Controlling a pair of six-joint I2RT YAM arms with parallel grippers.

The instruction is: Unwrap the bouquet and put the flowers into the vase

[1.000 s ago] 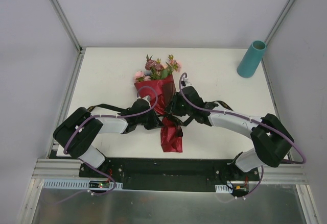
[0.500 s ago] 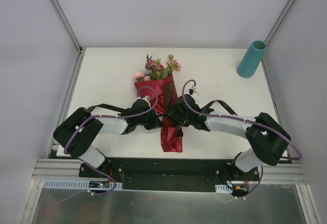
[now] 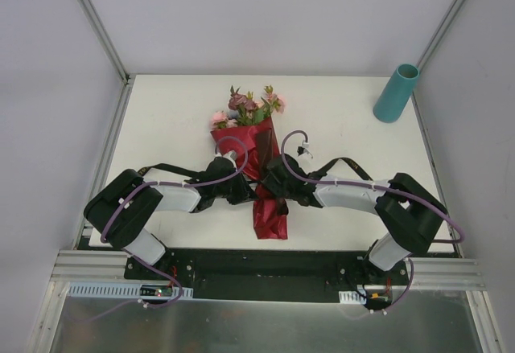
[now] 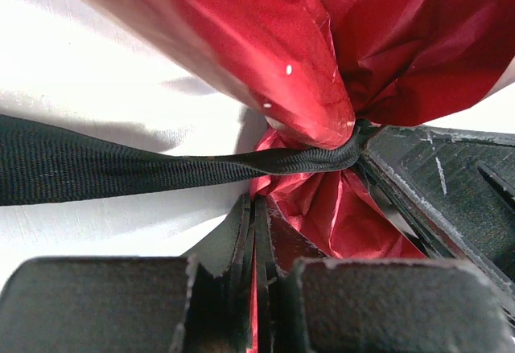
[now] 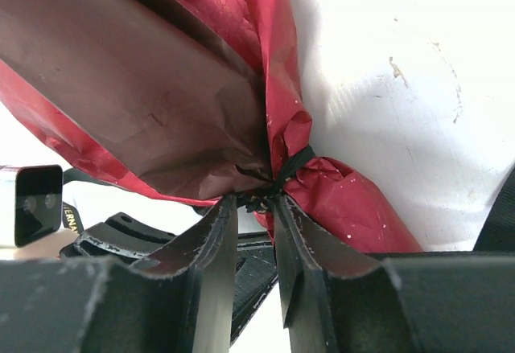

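Right wrist view: right gripper part-spread at the black ribbon knot, left gripper pinching the maroon wrap; closing askew risks tearing paper.

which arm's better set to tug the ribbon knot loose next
Right, probably. The right gripper has its open jaws either side of the ribbon knot at the wrap waist, while the left gripper is shut on a fold of wrap, steadying the bouquet.

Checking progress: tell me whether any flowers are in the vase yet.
No, nothing sticks out of the vase, and the flowers lie bunched in the red wrap mid-table.
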